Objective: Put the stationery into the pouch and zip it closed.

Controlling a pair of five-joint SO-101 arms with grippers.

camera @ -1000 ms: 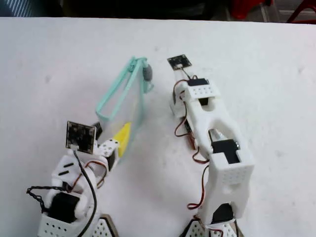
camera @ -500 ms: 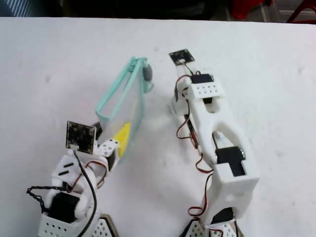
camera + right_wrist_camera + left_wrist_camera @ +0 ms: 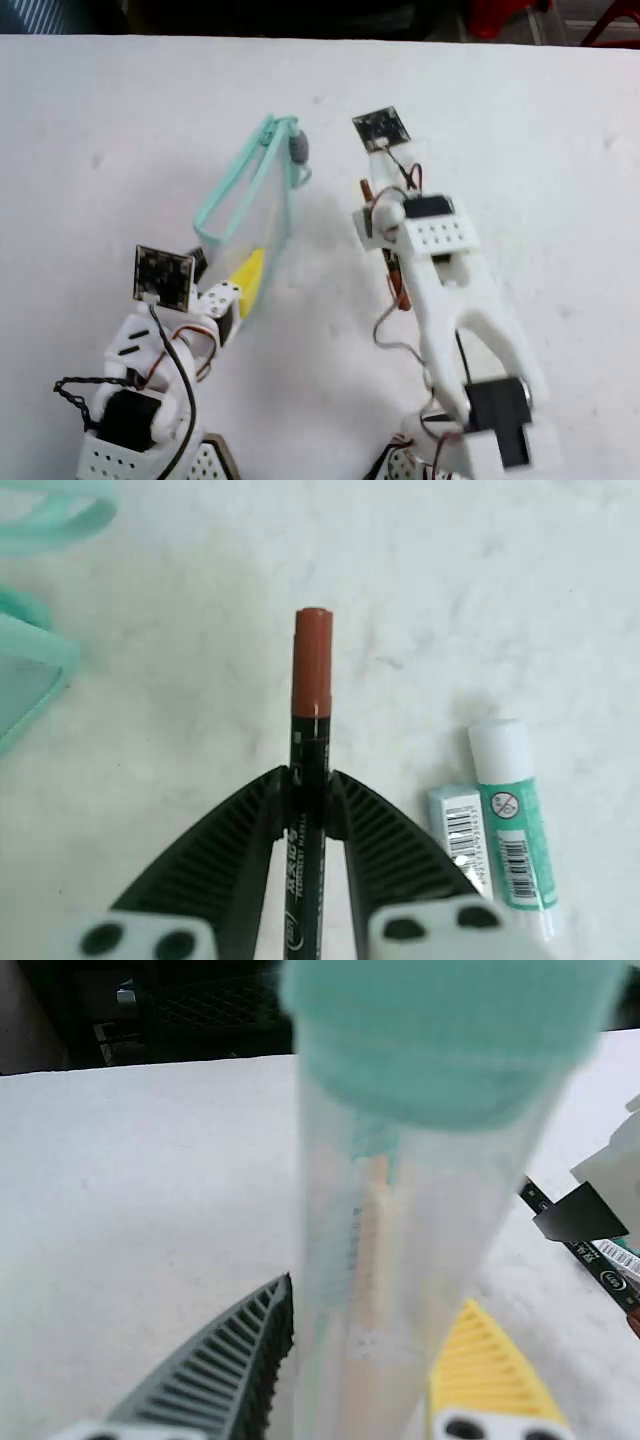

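My right gripper point(image 3: 308, 780) is clamped on a marker point(image 3: 311, 670). Both black fingers press on its dark barrel, and the brown cap pokes out past the tips over the white worktop point(image 3: 180, 630). Near it a glue stick point(image 3: 508, 810) lies flat, touching a small barcoded block point(image 3: 462, 825). I can't tell whether the marker is lifted clear of the surface. My left gripper point(image 3: 378, 1300) is closed on the pouch point(image 3: 420, 1210), with the grey finger on one face and the yellow finger on the other, pinching the clear wall. From the high view, the pouch point(image 3: 250, 200) stands on its edge, held at its near end and slanting away from that arm. Its two teal edges are parted, and a grey tab point(image 3: 298, 148) sits at the far end. The right arm lies just beside the pouch without touching it.
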